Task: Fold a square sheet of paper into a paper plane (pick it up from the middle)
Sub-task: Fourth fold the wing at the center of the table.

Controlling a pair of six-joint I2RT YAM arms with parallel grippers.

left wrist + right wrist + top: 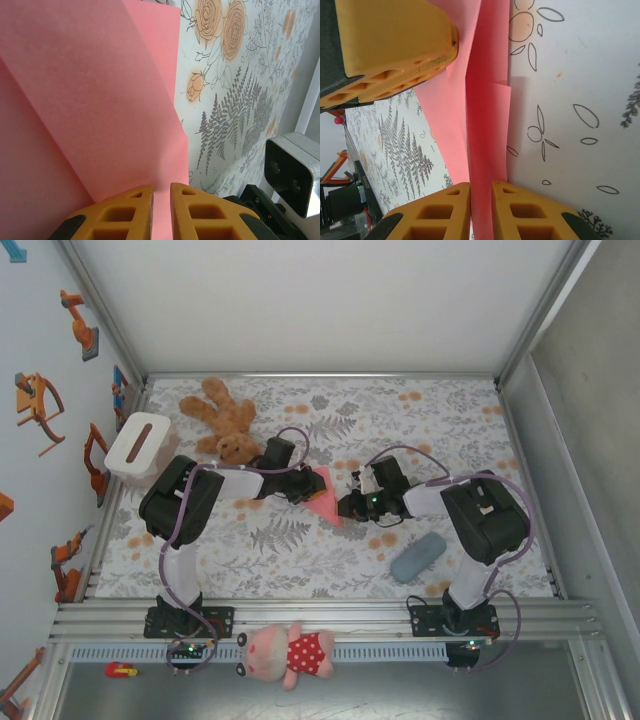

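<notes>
Folding appears to be at a middle step. The thin salmon-pink square sheet of paper point(326, 496) sits between the two arms near the middle of the floral-patterned table point(430, 415), and it already shows a diagonal crease and overlapping flaps. I cannot tell whether it touches the table.

The left gripper point(161, 192) is pinched narrow on one end, with paper passing between its orange fingers. The right gripper point(481, 200) is clamped the same way on the opposite end.

The next move, I judge, is to bring the flaps together along the centre line. Both grippers would need to move in step so the thin sheet neither tears nor slips.

The folded edges run straight and sharp in the right wrist view. The brown plush teddy bear point(224, 423) lies just behind the left gripper, and the grey-blue oblong pouch point(418, 557) is near the right arm. Open table remains at the far right and in front.
</notes>
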